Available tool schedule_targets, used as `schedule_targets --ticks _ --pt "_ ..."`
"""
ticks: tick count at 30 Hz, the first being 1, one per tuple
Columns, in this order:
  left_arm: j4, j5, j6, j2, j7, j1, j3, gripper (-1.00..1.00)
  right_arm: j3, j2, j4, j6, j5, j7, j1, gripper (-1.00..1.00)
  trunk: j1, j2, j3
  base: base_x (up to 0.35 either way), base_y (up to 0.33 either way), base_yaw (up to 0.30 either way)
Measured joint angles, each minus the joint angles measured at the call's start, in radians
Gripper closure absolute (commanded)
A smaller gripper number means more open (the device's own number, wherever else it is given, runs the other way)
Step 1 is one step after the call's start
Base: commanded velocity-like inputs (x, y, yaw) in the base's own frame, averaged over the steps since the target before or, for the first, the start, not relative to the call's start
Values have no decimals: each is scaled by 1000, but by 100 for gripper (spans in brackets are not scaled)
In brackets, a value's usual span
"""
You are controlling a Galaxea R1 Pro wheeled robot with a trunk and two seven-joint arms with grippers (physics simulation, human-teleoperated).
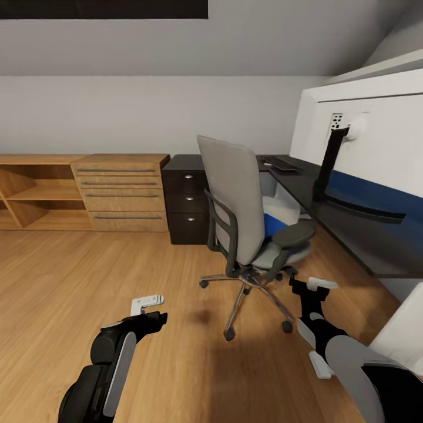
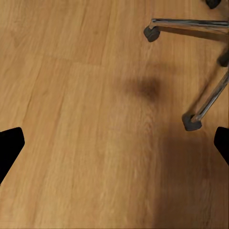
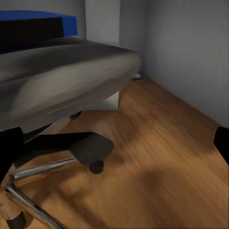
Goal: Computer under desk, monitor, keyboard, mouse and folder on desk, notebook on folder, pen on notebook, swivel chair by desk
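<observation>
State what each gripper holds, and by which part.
Nothing. The left gripper and right gripper are both open and empty, hanging over the floor.

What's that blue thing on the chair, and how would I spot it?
Start at the long black desk, then find the grey swivel chair beside it. The folder lies flat on the seat, its bright blue standing out from the grey upholstery around it.
</observation>
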Motion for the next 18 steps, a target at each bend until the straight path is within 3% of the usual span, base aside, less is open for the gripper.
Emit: schedule_targets --ticks 10,18 --pt "0 0 0 0 0 0 0 -100 -5 0 -1 -17 -1 -4 1 -100 0 0 0 229 0 0" --pt "1 0 2 0 0 0 8 -100 0 5 1 -33 0 0 0 -100 0 0 0 25 0 0"
